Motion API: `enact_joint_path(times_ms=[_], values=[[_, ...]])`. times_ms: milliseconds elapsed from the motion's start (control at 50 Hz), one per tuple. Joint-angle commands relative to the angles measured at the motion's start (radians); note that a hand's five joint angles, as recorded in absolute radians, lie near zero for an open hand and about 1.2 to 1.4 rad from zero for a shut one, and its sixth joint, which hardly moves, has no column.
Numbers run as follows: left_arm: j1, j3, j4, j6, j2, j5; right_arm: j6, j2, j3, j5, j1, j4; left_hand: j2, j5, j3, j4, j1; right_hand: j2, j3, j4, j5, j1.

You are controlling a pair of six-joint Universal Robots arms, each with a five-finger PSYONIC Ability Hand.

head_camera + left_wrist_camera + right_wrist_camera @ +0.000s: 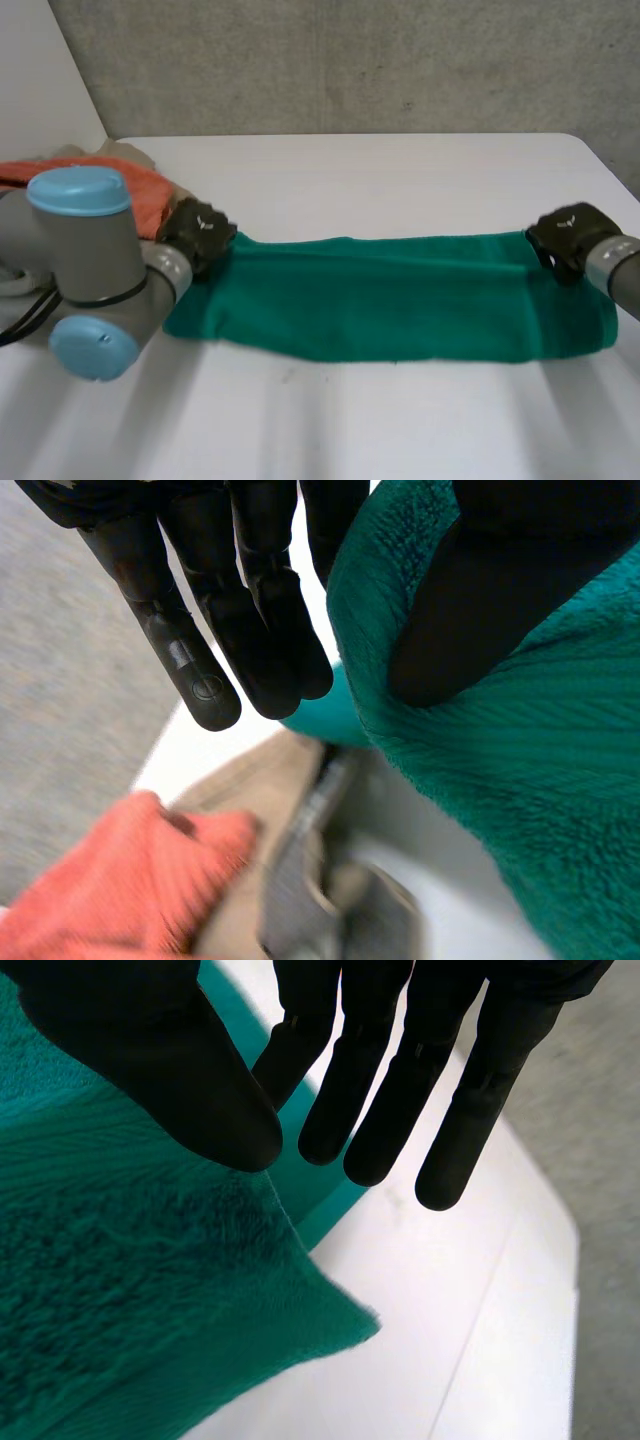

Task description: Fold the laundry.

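Note:
A green towel (390,295) lies as a long band across the table, folded lengthwise. My left hand (198,232) is at its far left corner. In the left wrist view the thumb (470,600) lies on the towel (520,780) and straight fingers (250,610) stand beside the edge, pinching the corner. My right hand (565,238) is at the far right corner. In the right wrist view its thumb (170,1060) is over the towel (130,1310) and its fingers (380,1100) are on the other side of the cloth.
A pile of laundry sits at the table's left, an orange cloth (150,190) over a beige one (120,152), close behind my left hand. The white table (400,180) stretches bare beyond the towel and in front of it.

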Motion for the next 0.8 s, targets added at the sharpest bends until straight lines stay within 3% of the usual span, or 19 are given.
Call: enact_joint_path(times_ms=[20, 160, 260, 400, 580, 800], values=[[-0.013, 0.191, 0.117, 0.008, -0.128, -0.004, 0.057, 0.096, -0.106, 0.024, 0.053, -0.226, 0.201, 0.243, 0.208, 0.198, 0.241, 0.223, 0.208, 0.200, 0.197, 0.276], [-0.020, 0.412, 0.203, -0.003, -0.158, -0.019, 0.097, 0.136, -0.298, 0.085, 0.084, -0.404, 0.201, 0.243, 0.208, 0.198, 0.241, 0.223, 0.208, 0.200, 0.197, 0.276], [-0.023, 0.566, 0.374, -0.061, -0.115, -0.016, 0.218, 0.096, -0.477, 0.150, 0.107, -0.533, 0.201, 0.243, 0.208, 0.198, 0.241, 0.223, 0.208, 0.200, 0.197, 0.276], [-0.003, 0.620, 0.448, -0.101, -0.102, -0.025, 0.275, 0.068, -0.559, 0.153, 0.113, -0.573, 0.201, 0.243, 0.208, 0.198, 0.241, 0.223, 0.208, 0.200, 0.197, 0.276], [0.016, 0.330, 0.439, -0.251, -0.001, 0.028, 0.286, 0.041, -0.410, 0.093, 0.092, -0.495, 0.201, 0.243, 0.208, 0.198, 0.241, 0.223, 0.208, 0.200, 0.197, 0.276], [0.002, -0.073, 0.404, -0.190, 0.048, 0.116, 0.255, 0.019, -0.119, -0.054, 0.031, -0.288, 0.201, 0.243, 0.208, 0.198, 0.241, 0.223, 0.208, 0.200, 0.197, 0.276]])
